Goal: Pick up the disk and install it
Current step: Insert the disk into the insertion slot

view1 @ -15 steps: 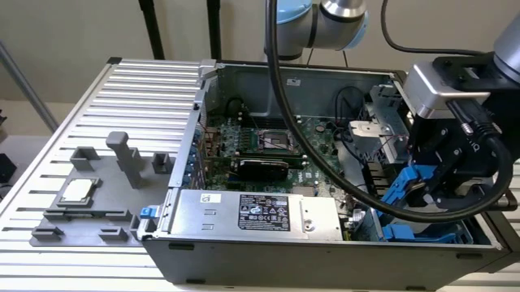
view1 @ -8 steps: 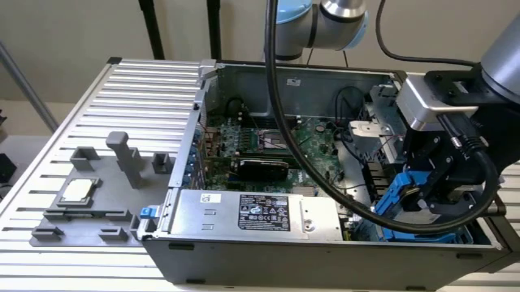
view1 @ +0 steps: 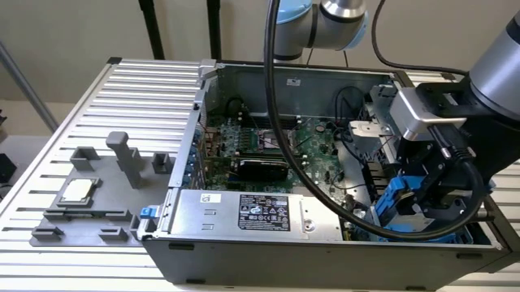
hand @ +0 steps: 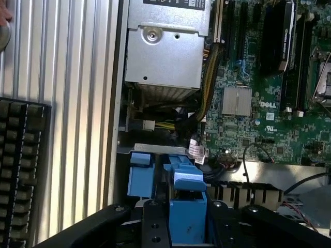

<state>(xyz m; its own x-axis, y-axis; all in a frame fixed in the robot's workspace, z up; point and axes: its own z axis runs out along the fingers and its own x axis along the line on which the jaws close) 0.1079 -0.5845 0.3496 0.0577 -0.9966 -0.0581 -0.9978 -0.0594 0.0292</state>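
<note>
My gripper [view1: 428, 196] reaches down into the front corner of the open computer case [view1: 195, 121], at the exterior view's right. In the wrist view its black fingers [hand: 155, 222] press on both sides of a bright blue plastic rail, the edge of the disk [hand: 187, 182], so my gripper [hand: 187, 209] is shut on it. The drive's metal body is hidden behind the rail and fingers. The disk [view1: 400, 193] stands on edge inside a larger blue cage [view1: 442, 236], which also shows as blue plastic [hand: 139, 175] beside the rail.
The silver power supply [view1: 243, 213] lies along the case's front wall beside the cage. The green motherboard [view1: 268, 146] covers the case floor. On the slotted table, a square processor chip [view1: 77, 190] sits among grey fixtures [view1: 126, 158]. A thick black cable [view1: 276, 121] loops over the case.
</note>
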